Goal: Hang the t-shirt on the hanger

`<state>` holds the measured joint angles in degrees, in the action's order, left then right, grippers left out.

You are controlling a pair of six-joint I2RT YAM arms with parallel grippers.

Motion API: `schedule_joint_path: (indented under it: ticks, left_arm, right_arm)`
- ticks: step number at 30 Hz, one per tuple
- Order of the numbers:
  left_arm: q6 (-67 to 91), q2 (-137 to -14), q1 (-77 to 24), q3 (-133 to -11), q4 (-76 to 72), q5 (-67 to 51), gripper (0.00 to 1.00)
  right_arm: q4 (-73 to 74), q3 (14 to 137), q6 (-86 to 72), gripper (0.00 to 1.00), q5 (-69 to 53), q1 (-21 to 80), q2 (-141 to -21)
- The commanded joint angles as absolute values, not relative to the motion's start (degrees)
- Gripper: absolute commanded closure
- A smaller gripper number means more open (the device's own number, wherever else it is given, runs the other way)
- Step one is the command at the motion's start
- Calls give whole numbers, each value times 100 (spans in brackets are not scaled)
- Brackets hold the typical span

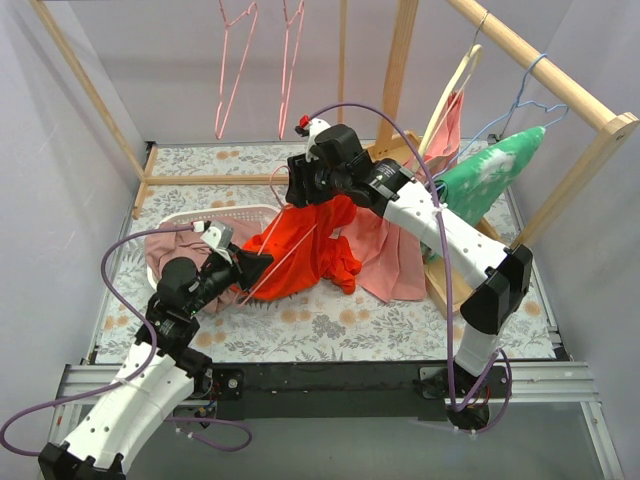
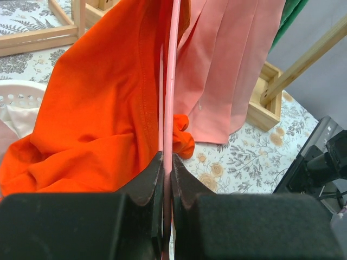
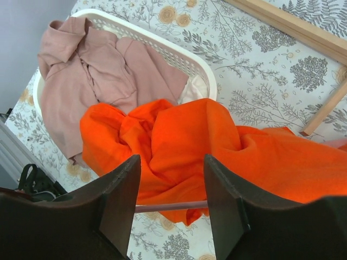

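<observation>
The orange-red t-shirt (image 1: 312, 248) hangs bunched in mid-table, draped over the thin pink wire hanger (image 1: 285, 260). My left gripper (image 1: 250, 268) is shut on a hanger wire; in the left wrist view the wire (image 2: 169, 97) runs straight up from the closed jaws (image 2: 167, 158) along the t-shirt (image 2: 97, 108). My right gripper (image 1: 298, 192) sits just above the top of the t-shirt. In the right wrist view it (image 3: 171, 162) is open and empty, with the t-shirt (image 3: 184, 135) below and a hanger bar (image 3: 171, 206) crossing beyond the fingers.
A white basket (image 1: 215, 214) with dusty-pink cloth (image 1: 175, 250) sits at the left. Two more pink hangers (image 1: 237, 70) hang at the back. A pink cloth (image 1: 392, 258), a cream wooden hanger (image 1: 452, 95) and a green garment (image 1: 495, 175) hang on the wooden rack (image 1: 540, 62) at the right.
</observation>
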<state>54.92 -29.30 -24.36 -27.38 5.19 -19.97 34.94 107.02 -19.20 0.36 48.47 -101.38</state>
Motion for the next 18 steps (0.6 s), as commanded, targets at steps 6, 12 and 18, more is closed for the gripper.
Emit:
schedule_joint_path:
  ticks: [6, 12, 18]
  left_arm:
    - [5862, -2795, -2391, -2558, -633, -1600, 100]
    - [6046, -2593, -2391, -2329, -677, -1670, 100]
    - [6170, -2417, -2391, -2101, -773, -1635, 100]
  right_arm:
    - [3375, 10372, -2329, 35, 175, 4737, -9598]
    - [3322, 10581, -2329, 30, 71, 4667, -9589]
    - [3392, 11100, -2180, 28, -62, 4667, -9764]
